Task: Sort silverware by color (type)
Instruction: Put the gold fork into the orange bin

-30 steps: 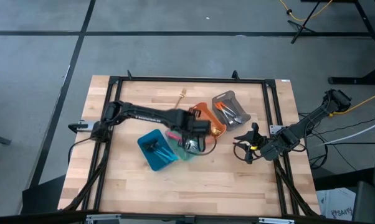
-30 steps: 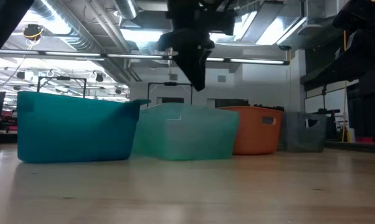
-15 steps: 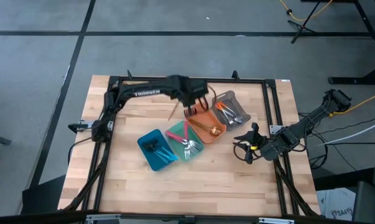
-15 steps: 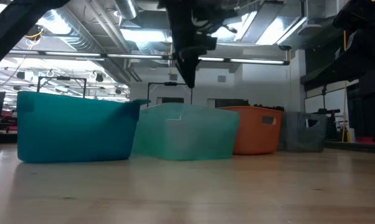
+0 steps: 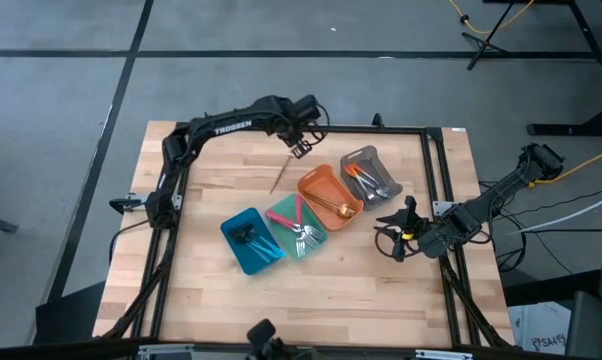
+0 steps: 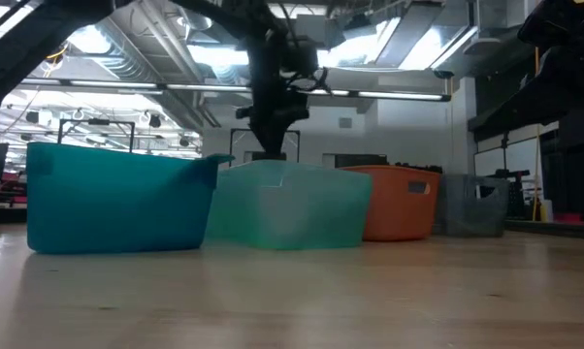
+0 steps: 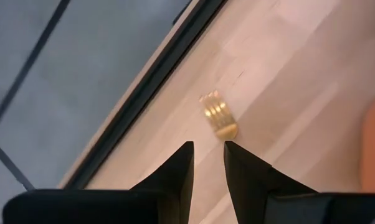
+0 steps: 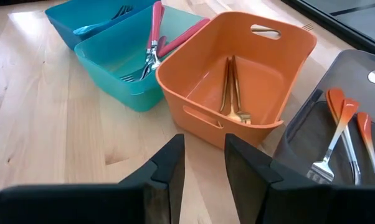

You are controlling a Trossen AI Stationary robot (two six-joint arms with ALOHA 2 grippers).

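Left pincer [image 5: 301, 148] above the desk's [image 5: 211, 295] far edge, fingers narrowly apart, empty, over a gold fork [image 7: 219, 116] lying there. Right pincer [image 5: 399, 240] parked by the right rail, slightly parted, empty.

Quick tray count

There were four trays [image 5: 330, 194]: blue, teal, orange, grey, plus one gold fork [image 7: 219, 116] loose on the tabletop [image 5: 221, 290].
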